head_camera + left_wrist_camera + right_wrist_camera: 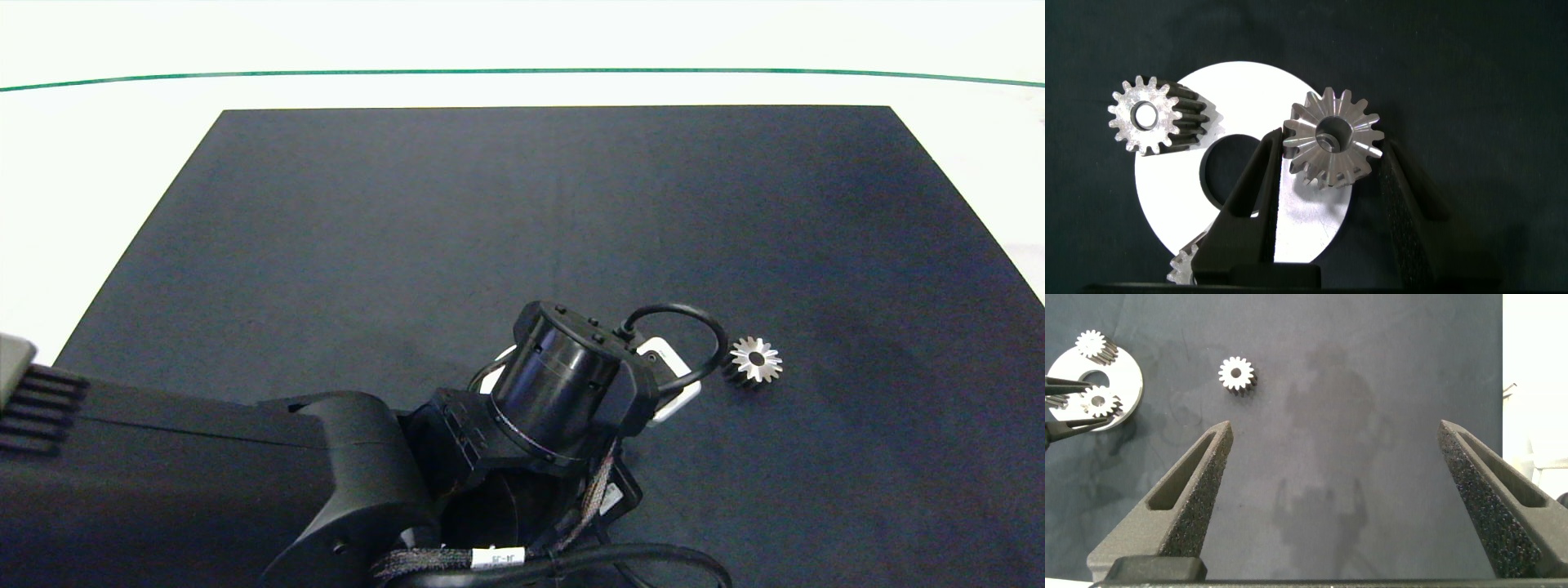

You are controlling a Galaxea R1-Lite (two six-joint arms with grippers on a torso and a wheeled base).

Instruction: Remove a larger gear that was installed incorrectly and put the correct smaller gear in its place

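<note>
The larger gear (1331,140), with long, pointed, slanted teeth, sits tilted over the rim of the white ring plate (1167,204). My left gripper (1333,147) is shut on it, one finger on each side. Two small blunt-toothed gears are on the plate: one (1147,114) at the far rim and one (1184,265) half hidden behind my finger. A third smaller gear (755,360) lies loose on the mat just right of the plate (665,359); it also shows as a gear (1236,373) in the right wrist view. My right gripper (1335,429) hangs open above the bare mat.
My left arm (563,384) comes in from the lower left and covers most of the plate in the head view. The black mat (522,212) spreads over a white table, with a green line (522,71) along the far side.
</note>
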